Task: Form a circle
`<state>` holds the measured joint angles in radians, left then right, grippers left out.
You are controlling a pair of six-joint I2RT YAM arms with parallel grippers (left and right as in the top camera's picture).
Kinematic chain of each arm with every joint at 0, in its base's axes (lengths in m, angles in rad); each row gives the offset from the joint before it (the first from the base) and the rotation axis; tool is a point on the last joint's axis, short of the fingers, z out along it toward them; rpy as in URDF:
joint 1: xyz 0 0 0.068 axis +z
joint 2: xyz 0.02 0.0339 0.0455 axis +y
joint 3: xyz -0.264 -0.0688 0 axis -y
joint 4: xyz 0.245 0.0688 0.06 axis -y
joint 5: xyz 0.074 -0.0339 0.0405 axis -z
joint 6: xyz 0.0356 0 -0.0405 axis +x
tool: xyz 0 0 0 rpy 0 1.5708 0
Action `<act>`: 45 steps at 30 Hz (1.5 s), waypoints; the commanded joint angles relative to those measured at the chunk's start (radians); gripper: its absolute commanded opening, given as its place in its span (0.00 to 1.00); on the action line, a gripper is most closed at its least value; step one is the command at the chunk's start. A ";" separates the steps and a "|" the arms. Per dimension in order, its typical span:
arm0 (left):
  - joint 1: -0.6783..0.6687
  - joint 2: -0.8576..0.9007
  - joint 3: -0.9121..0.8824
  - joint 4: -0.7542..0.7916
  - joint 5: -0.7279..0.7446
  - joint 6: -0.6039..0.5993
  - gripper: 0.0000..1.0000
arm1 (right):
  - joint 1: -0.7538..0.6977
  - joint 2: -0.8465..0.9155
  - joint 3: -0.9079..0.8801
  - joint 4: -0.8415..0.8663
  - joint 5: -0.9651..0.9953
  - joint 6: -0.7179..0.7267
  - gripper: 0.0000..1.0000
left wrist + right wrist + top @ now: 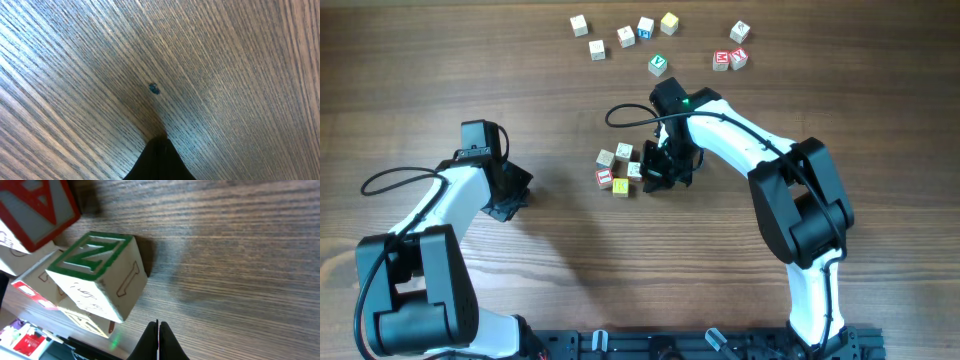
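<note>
The circle [618, 169] is a small ring-like cluster of five letter cubes at mid-table. It has pale ones [606, 158] at the top, a red-faced one [604, 177] and a yellow one [620, 186] at the bottom. My right gripper [648, 180] is shut and empty at the cluster's right edge. In the right wrist view its closed tips [158, 327] sit just beside a pale cube with a green Z [97, 275], with a narrow gap between them. My left gripper [510, 200] is shut and empty over bare wood [159, 142], well left of the cluster.
Several loose cubes lie along the far edge: a pale group [620, 35], a green-faced cube [658, 65] and red-faced ones [730, 58]. A black cable [625, 112] loops off the right arm. A small dark speck [154, 89] marks the wood.
</note>
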<state>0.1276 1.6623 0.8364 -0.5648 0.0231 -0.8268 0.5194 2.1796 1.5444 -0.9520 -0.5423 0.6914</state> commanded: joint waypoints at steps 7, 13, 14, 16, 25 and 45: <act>0.013 0.032 -0.034 -0.019 -0.059 0.012 0.04 | 0.001 -0.001 -0.002 0.029 -0.022 0.017 0.04; 0.013 0.032 -0.034 -0.019 -0.059 0.012 0.04 | 0.002 -0.001 -0.002 0.052 -0.022 0.019 0.05; 0.013 0.032 -0.034 -0.019 -0.059 0.012 0.04 | 0.002 -0.001 -0.002 0.054 -0.022 0.019 0.05; 0.013 0.032 -0.034 -0.019 -0.059 0.012 0.04 | 0.002 -0.001 -0.002 0.057 -0.022 0.019 0.05; 0.013 0.032 -0.034 -0.019 -0.059 0.012 0.04 | 0.001 -0.001 -0.002 0.074 -0.021 0.034 0.04; 0.013 0.032 -0.034 -0.027 -0.071 0.012 0.04 | 0.082 -0.100 -0.002 -0.123 0.257 0.022 0.05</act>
<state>0.1276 1.6623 0.8364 -0.5663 0.0227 -0.8268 0.5629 2.1754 1.5444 -1.0664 -0.4438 0.6952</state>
